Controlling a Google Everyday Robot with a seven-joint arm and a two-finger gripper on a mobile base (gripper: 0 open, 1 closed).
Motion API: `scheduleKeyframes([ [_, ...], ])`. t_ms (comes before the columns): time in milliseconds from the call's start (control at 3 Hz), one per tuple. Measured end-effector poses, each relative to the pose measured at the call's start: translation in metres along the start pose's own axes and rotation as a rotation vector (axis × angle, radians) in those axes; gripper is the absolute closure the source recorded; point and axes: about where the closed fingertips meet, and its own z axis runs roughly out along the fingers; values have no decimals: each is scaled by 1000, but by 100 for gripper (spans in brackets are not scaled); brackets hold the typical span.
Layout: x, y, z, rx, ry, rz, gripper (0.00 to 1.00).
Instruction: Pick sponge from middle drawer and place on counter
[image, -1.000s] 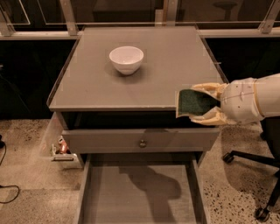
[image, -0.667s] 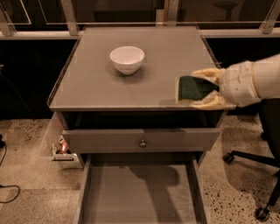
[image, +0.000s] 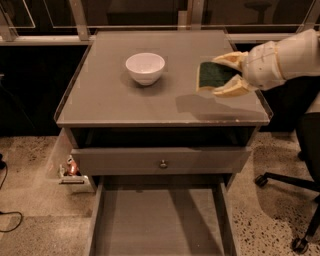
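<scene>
the sponge, out of the middle drawer, is clasped by the gripper over the right side of the counter; only setting-down is judged left.

End effector hung over the right side of the desk, fingers clamped on the sponge, arm reaching in across the right edge. The only obstacle on the desk top was the white bowl, left of the sponge and well apart. Flat bare surface ran between them and along the front. Below, the middle drawer stood pulled out, reachable from above. The drawer front sat level with its back end. A chair base stood on the floor to the right.
</scene>
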Motion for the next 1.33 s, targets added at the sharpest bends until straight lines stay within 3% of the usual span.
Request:
scheduleKeyframes([
  [333, 8, -18, 24, -32, -39, 41, 100],
  [667, 24, -27, 38, -4, 22, 135, 100],
  [1000, 45, -39, 59, 57, 50, 246, 100],
  [1333, 60, -48, 76, 104, 50, 312, 100],
])
